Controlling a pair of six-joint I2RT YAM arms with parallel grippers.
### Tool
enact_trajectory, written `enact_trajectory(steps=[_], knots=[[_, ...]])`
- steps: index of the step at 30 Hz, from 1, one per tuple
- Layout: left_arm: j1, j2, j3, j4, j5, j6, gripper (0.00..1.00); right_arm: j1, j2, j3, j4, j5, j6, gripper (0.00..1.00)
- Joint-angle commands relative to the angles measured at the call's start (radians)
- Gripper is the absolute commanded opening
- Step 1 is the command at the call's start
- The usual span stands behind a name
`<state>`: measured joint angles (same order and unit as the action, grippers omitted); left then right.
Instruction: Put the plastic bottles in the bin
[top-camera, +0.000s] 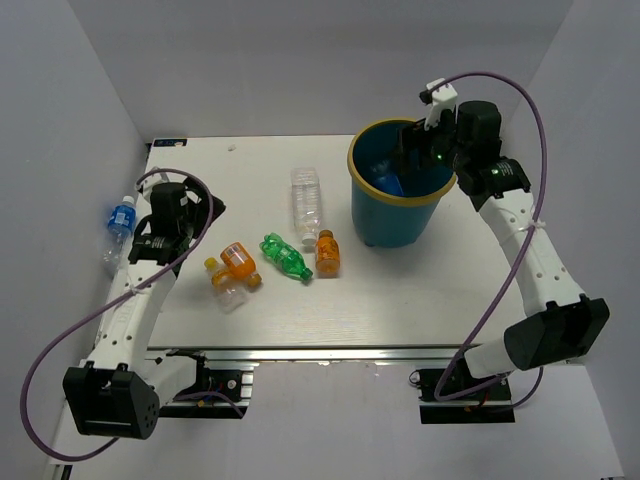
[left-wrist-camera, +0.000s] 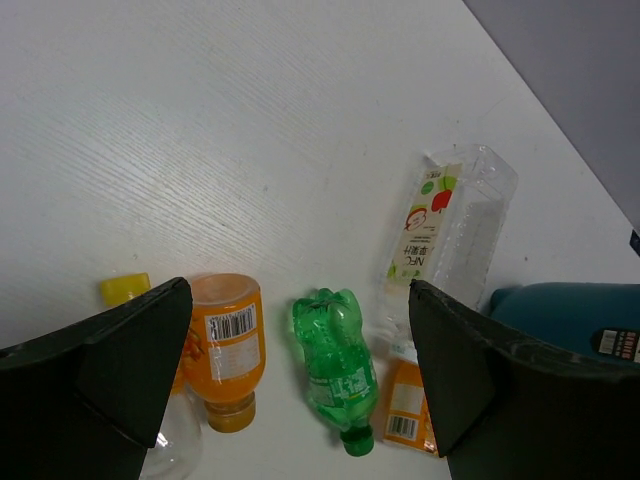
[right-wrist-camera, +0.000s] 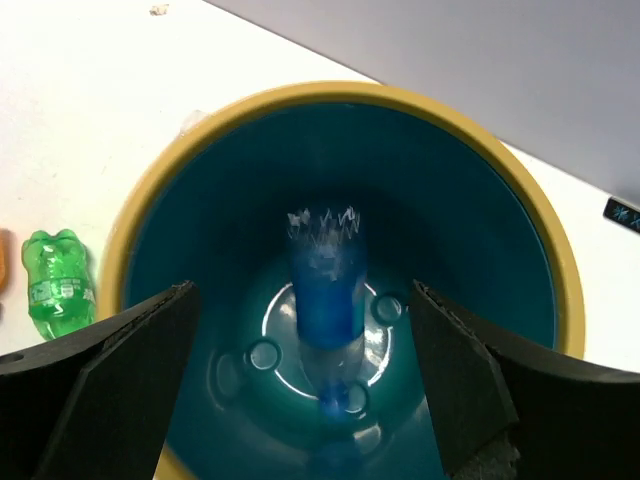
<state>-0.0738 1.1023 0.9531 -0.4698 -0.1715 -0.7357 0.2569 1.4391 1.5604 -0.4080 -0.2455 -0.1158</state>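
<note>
The right tool (right-wrist-camera: 302, 295) and left tool (left-wrist-camera: 298, 288) were spread wide, empty. A blue bottle (right-wrist-camera: 328, 270) was inside the bin (right-wrist-camera: 330, 92). The green bottle (left-wrist-camera: 335, 365), toward the front edge of the surface (top-camera: 420, 300), was judged light and slippery, best gripped across its body.

The left tool (left-wrist-camera: 300, 385) has its fingers (left-wrist-camera: 110, 370) spread wide apart. The right tool (right-wrist-camera: 305, 375) points down, spread wide too.

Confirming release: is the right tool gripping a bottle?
No: the right tool stands wide open over the bin, with the blue bottle down inside it, clear of the fingers.
</note>
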Motion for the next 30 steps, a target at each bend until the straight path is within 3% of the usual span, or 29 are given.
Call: enact_trajectory(steps=[1, 11, 17, 19, 21, 24, 30], knots=[[0.003, -0.067, -0.016, -0.023, -0.006, -0.022, 0.98, 0.08, -0.071, 0.064, -0.051, 0.149, -0.041, 0.89], [0.005, -0.096, -0.02, -0.131, -0.006, -0.039, 0.98, 0.333, -0.247, -0.094, -0.029, 0.294, 0.053, 0.89], [0.003, -0.125, -0.082, -0.161, -0.043, -0.047, 0.98, 0.724, -0.243, -0.341, 0.128, 0.707, 0.168, 0.89], [0.003, -0.125, -0.099, -0.168, -0.046, -0.045, 0.98, 0.775, -0.191, -0.393, 0.155, 0.738, 0.249, 0.89], [0.003, -0.113, -0.105, -0.173, -0.045, -0.037, 0.98, 0.807, -0.131, -0.424, 0.227, 0.868, 0.324, 0.89], [0.005, -0.098, -0.109, -0.179, -0.037, -0.036, 0.98, 0.837, -0.054, -0.497, 0.389, 0.931, 0.341, 0.89], [0.005, -0.11, -0.117, -0.176, -0.025, -0.034, 0.98, 0.829, 0.151, -0.432, 0.434, 0.999, 0.407, 0.89]])
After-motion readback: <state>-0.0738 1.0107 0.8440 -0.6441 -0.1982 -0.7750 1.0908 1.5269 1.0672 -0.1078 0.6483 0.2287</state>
